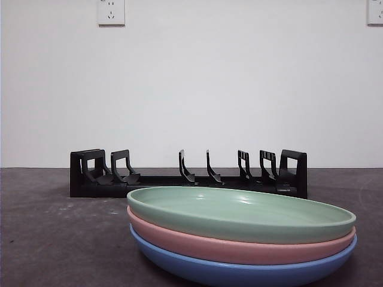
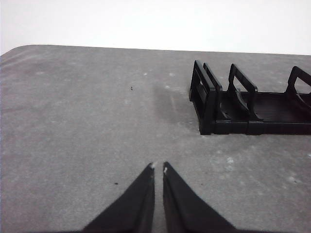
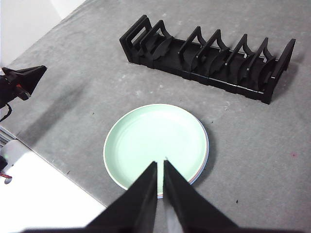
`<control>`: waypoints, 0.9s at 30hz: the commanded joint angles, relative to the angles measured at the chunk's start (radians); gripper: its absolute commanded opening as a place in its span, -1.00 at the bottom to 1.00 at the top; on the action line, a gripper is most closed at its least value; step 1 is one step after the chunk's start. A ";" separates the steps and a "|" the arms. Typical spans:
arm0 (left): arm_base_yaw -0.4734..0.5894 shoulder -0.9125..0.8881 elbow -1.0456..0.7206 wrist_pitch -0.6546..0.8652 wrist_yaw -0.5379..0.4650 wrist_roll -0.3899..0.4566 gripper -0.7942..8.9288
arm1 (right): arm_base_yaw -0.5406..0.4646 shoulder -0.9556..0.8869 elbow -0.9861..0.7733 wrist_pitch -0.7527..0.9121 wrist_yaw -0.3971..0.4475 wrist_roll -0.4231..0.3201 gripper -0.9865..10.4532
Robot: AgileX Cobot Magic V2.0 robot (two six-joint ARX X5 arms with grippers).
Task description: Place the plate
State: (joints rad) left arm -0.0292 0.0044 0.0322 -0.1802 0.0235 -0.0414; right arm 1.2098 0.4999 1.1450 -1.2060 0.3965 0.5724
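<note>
Plates, stacked, green plate (image 1: 239, 212) topmost, near black rack (image 1: 188, 174); right gripper (image 3: 160, 165) closed above, left gripper (image 2: 158, 167) closed, idle; step: pre-grasp, next requires opening onto rim.

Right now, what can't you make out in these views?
- Blue plate: base cut off by the front view's bottom edge.
- Pink plate: surface hidden under the green plate.
- Rack: far end cut off in the left wrist view.

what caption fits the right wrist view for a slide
Right hand, shut, hovers above the green plate stacked near the empty black rack.
</note>
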 commanded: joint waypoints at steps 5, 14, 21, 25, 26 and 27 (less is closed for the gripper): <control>0.001 -0.001 -0.019 -0.006 -0.002 0.000 -0.78 | -0.056 -0.012 0.006 0.018 0.045 -0.046 -0.79; 0.001 -0.001 -0.019 -0.006 -0.002 0.000 -0.78 | -0.635 -0.127 -0.377 0.439 -0.033 -0.549 -0.79; 0.001 -0.001 -0.019 -0.006 -0.002 0.000 -0.78 | -1.038 -0.304 -0.779 0.919 -0.401 -0.615 -0.79; 0.001 -0.001 -0.019 -0.006 -0.002 0.000 -0.78 | -1.128 -0.396 -0.910 0.951 -0.396 -0.610 -0.79; 0.001 -0.001 -0.019 -0.006 -0.002 0.000 -0.78 | -1.139 -0.411 -0.929 0.951 -0.397 -0.609 -0.80; 0.001 -0.001 -0.019 -0.006 -0.002 0.000 -0.78 | -1.151 -0.430 -0.953 0.952 -0.397 -0.606 -0.79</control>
State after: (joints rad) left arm -0.0292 0.0048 0.0322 -0.1802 0.0238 -0.0414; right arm 0.0624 0.0784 0.1940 -0.2707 0.0010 -0.0250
